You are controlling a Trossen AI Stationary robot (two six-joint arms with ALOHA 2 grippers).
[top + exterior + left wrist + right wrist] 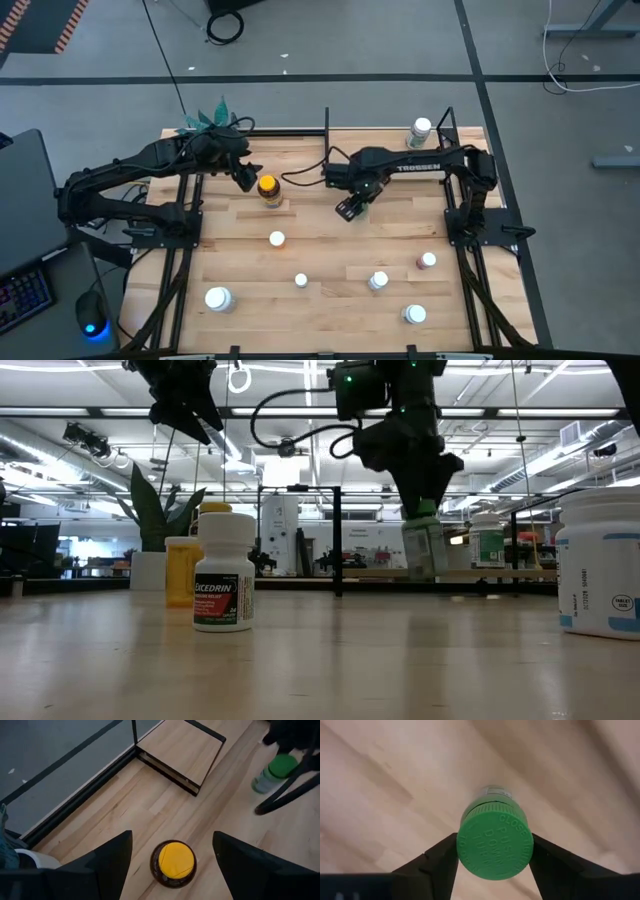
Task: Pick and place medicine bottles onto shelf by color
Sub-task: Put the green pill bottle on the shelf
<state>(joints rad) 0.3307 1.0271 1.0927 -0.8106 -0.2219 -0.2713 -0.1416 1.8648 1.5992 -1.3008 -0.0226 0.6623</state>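
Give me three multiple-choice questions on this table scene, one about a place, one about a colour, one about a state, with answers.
1. Where is the amber yellow-capped round bottle?
A. On the shelf
B. On the table, below the left gripper
C. In the right gripper

2. What colour is the cap on the round bottle in the right gripper?
A. Green
B. White
C. Pink

3. How are the left gripper's fingers?
A. Shut on a bottle
B. Open
C. Shut on nothing

Answers: B, it stands on the table, well below the spread fingers; A, seen in the right wrist view; B, a gap either side of the cap.

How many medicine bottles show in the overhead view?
9: a white bottle on the shelf, amber bottle below the left tool, green-capped bottle in the right tool, six bottles loose across the table; none seems hidden.
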